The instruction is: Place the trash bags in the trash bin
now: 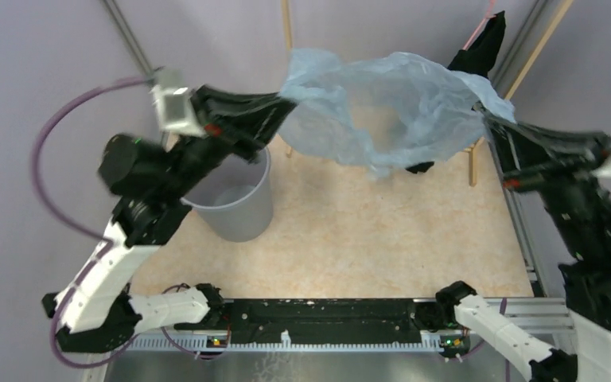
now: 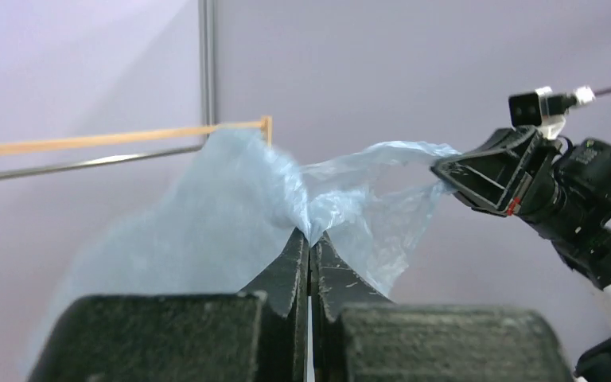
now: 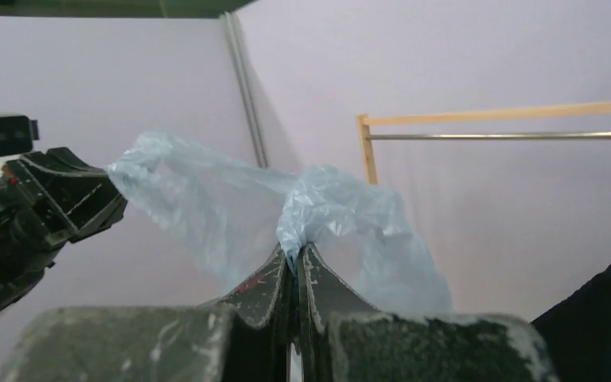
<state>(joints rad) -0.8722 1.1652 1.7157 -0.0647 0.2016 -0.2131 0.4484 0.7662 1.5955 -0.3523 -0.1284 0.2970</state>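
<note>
**Bag strung in the air, bin open below its left end**

Both sets of jaws are clenched on the bag (image 1: 398, 103); the left jaws pinch one bunched corner, the right jaws pinch the other; both wrist views show thin film squeezed to a point between black fingertips, no gap at all. The bag hangs clear of the worktop (image 1: 366, 239), stretched like a hammock; its long axis runs sideways, from above the bin (image 1: 235, 208) out to the bin's right. It's thin, crinkly, see-through pale blue; the middle sags and billows, with the mouth gaping loosely.

The bin stands upright on the worktop, round and grey with smooth tapered walls; its mouth faces up and nothing shows inside it. The left jaws are the nearer pair, just beyond the bin's far rim and above it; the right jaws are well off to the bin's right, so most of the film lies right of the opening, not over it.

My read: the right end has to swing in toward the bin before anything drops; film this limp could drape over the rim. A black cloth (image 1: 481, 44) hangs far right of the bin, close behind the bag.
</note>
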